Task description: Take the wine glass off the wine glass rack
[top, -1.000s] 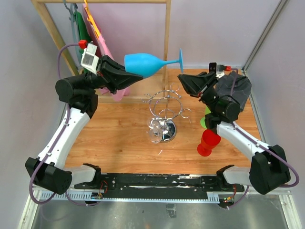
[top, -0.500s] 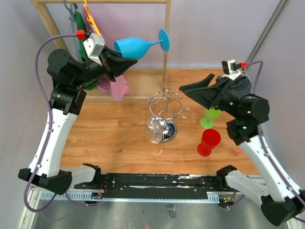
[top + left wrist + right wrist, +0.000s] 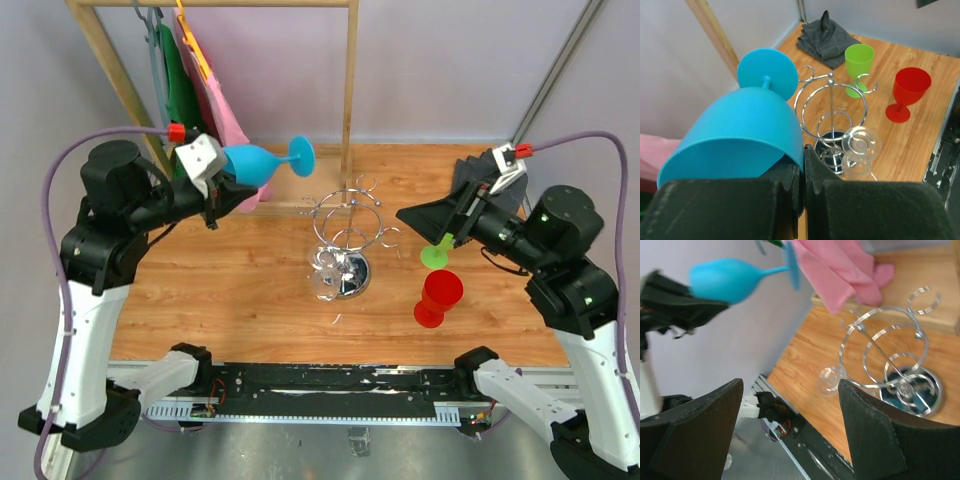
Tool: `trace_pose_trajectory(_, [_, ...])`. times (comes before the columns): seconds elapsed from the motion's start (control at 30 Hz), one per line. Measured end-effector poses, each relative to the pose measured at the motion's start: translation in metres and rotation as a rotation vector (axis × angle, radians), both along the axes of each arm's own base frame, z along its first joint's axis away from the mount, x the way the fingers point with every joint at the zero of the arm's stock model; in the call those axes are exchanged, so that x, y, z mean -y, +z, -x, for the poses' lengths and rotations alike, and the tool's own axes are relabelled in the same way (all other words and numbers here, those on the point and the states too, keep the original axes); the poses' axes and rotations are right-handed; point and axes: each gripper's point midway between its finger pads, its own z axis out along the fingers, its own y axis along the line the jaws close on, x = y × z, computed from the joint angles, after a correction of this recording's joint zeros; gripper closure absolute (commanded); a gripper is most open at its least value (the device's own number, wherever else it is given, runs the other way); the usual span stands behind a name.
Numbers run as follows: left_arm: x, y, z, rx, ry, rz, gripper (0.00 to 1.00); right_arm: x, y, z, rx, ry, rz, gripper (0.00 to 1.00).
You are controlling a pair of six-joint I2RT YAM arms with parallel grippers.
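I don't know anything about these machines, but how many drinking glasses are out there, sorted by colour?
blue glass: 1
green glass: 1
red glass: 1
clear glass: 1
Total: 4

Layout: rack mid-table, rest around it.
The wine glass rack [image 3: 350,222] stands centre, with a second glass [image 3: 325,278] at its near-left side. The wine glass [image 3: 252,162] is in the left gripper [image 3: 803,162], up and left of the rack, apart from it. Right of the rack are the far goblet [image 3: 438,246] and the near goblet [image 3: 437,297]. The clothes rail [image 3: 349,90] is behind, with garments [image 3: 215,100] hung at its left.
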Motion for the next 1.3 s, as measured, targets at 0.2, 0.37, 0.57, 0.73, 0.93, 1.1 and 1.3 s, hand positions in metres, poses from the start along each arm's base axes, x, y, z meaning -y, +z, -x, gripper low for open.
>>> trace_pose_trajectory(0.2, [-0.013, -0.008, 0.037, 0.023, -0.022, -0.059, 1.0, 0.008, -0.051, -0.019, -0.15, -0.083, 0.123, 0.21])
trace_pose_trajectory(0.37, [-0.011, -0.017, 0.053, 0.014, -0.078, -0.08, 1.0, 0.024, -0.066, -0.027, -0.188, -0.19, 0.181, 0.05])
trace_pose_trajectory(0.57, [0.003, -0.012, 0.037, -0.007, -0.155, -0.095, 1.0, 0.074, -0.082, -0.042, -0.228, -0.478, 0.276, 0.02])
trace_pose_trajectory(0.73, [0.04, -0.002, 0.021, 0.02, -0.263, -0.128, 1.0, 0.125, -0.077, -0.052, -0.244, -0.734, 0.352, 0.02])
trace_pose_trajectory(0.93, [0.113, 0.012, 0.042, 0.072, -0.462, -0.151, 1.0, 0.177, -0.063, -0.07, -0.284, -0.977, 0.399, 0.02])
trace_pose_trajectory(1.1, [0.152, 0.005, 0.09, 0.076, -0.618, -0.172, 1.0, 0.213, -0.078, -0.072, -0.381, -1.09, 0.456, 0.02])
trace_pose_trajectory(1.3, [0.173, -0.032, 0.129, 0.005, -0.704, -0.247, 1.0, 0.233, -0.087, -0.054, -0.441, -1.142, 0.481, 0.02])
